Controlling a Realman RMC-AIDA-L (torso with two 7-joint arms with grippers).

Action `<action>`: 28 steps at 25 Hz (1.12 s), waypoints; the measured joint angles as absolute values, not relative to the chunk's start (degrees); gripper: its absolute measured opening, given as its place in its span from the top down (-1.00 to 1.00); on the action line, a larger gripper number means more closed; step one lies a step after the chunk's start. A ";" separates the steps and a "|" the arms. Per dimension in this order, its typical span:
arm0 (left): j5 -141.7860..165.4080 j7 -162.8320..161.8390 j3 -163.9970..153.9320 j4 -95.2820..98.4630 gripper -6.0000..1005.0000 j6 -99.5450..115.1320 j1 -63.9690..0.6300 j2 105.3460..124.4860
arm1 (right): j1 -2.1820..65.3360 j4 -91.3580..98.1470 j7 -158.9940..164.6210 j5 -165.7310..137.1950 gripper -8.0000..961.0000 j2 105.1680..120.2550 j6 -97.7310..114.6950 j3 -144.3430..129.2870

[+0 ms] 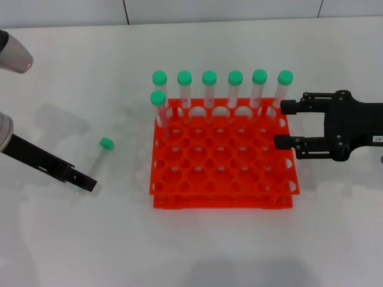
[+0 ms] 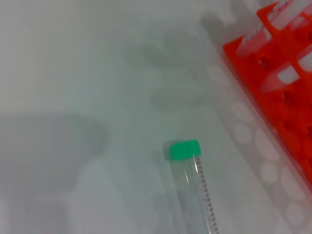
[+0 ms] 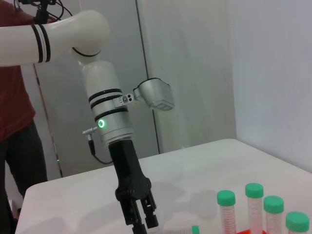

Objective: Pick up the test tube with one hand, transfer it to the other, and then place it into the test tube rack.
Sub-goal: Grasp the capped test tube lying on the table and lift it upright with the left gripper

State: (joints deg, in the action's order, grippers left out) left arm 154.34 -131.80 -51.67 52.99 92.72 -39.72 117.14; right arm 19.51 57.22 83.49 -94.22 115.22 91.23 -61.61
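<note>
Reaching left tool (image 1: 84,181), fingers open, toward test tube (image 1: 100,155) lying near surface's left edge; needing pinching.

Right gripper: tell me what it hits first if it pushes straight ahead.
Probably the orange rack and its tubes. The right gripper, fingers open, points left at the rack's right edge; its height is unclear.

A white table (image 1: 72,251) with a smooth, matt surface fills the scene, and soft grey shadows lie on it. Beyond its far edge stand pale grey wall panels (image 3: 185,73) with thin vertical seams. A person in a dark red shirt (image 3: 12,83) stands there.
</note>
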 joint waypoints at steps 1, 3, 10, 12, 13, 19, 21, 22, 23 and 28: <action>154.35 -131.85 -52.05 52.99 -0.56 92.92 -39.73 117.08 | 19.52 57.22 83.50 -94.22 -0.45 115.22 91.23 -61.59; 154.48 -132.01 -52.81 52.99 -0.44 93.08 -39.73 116.96 | 19.51 57.21 83.50 -94.22 -0.45 115.22 91.23 -61.56; 155.13 -132.28 -53.26 52.37 -0.11 92.66 -39.91 116.54 | 19.51 56.91 83.49 -94.22 -0.45 115.22 91.15 -61.60; 155.13 -132.26 -53.26 52.36 -0.12 92.64 -39.91 116.54 | 19.56 56.61 83.50 -94.22 -0.45 115.22 91.14 -61.61; 155.13 -132.26 -53.26 52.35 -0.12 92.64 -39.92 116.54 | 19.64 56.44 83.50 -94.22 -0.45 115.22 91.14 -61.61; 155.14 -132.28 -53.26 52.30 -0.11 92.70 -40.17 116.54 | 19.76 56.33 83.02 -94.16 -0.45 115.22 91.08 -61.61; 155.14 -132.26 -53.26 52.10 -0.11 92.74 -40.27 116.54 | 19.77 56.29 82.90 -94.10 -0.45 115.22 91.06 -61.61; 155.14 -132.25 -53.26 51.89 -0.11 92.73 -40.35 116.54 | 19.77 56.26 82.88 -94.07 -0.45 115.22 91.05 -61.61; 155.14 -132.20 -53.26 51.51 -0.11 92.71 -40.45 116.52 | 19.78 56.25 82.88 -94.06 -0.45 115.22 91.04 -61.61; 155.21 -132.18 -53.37 50.91 -0.11 92.64 -40.86 116.39 | 19.88 55.86 82.87 -94.04 -0.45 115.22 90.95 -61.61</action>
